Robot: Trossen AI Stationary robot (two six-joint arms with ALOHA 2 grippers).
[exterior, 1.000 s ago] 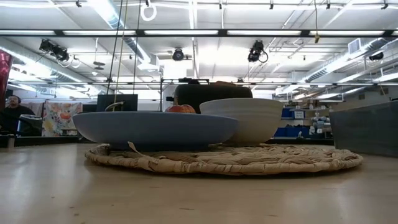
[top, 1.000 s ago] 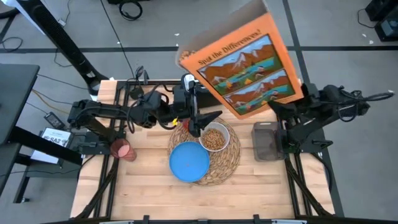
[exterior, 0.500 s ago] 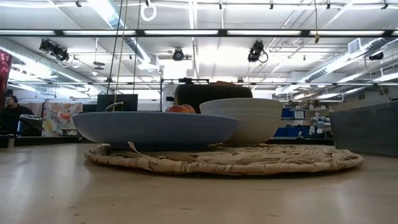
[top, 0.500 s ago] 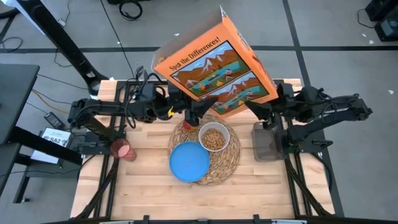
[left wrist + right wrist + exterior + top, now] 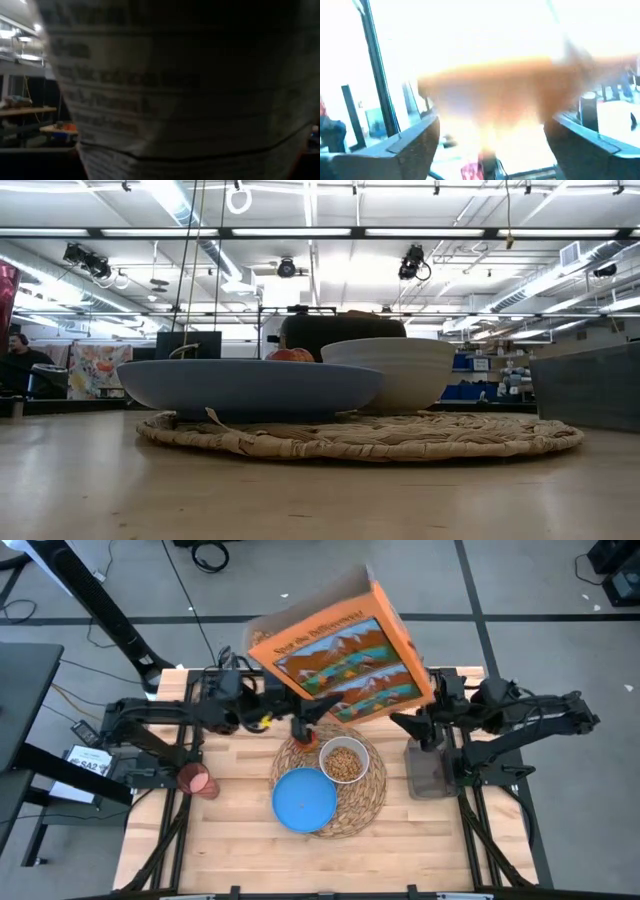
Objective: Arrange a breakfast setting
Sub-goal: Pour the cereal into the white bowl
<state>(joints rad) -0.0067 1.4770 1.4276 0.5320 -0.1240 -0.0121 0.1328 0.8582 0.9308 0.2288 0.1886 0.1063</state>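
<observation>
An orange cereal box (image 5: 340,660) hangs tilted above the table's far middle, its printed front up. My left gripper (image 5: 308,726) is at the box's lower left end. My right gripper (image 5: 490,135) stands open just right of the box, the box beyond its fingertips. Below lie the woven placemat (image 5: 372,798), the blue plate (image 5: 303,800) and the white bowl (image 5: 344,761) with brown cereal in it. A red fruit (image 5: 290,354) shows behind the plate. The pink cup (image 5: 197,780) stands near the left edge. My left gripper has the cereal box by its lower left end (image 5: 318,710), coming from the table's left and slanting upward. The box itself covers the fingers, and its printed side panel (image 5: 165,100) fills the wrist view. The box is lifted clear and tilted over the placemat's far part.
A dark rectangular tray (image 5: 425,768) lies right of the placemat, under my right arm. A black toaster (image 5: 340,328) stands behind the bowl. Bare wood lies along the table's near edge (image 5: 320,870).
My right gripper has carried the cereal box from the table's far right toward the left, up to my left gripper, and sunk a little. The box hangs over the far middle and has turned a little.
</observation>
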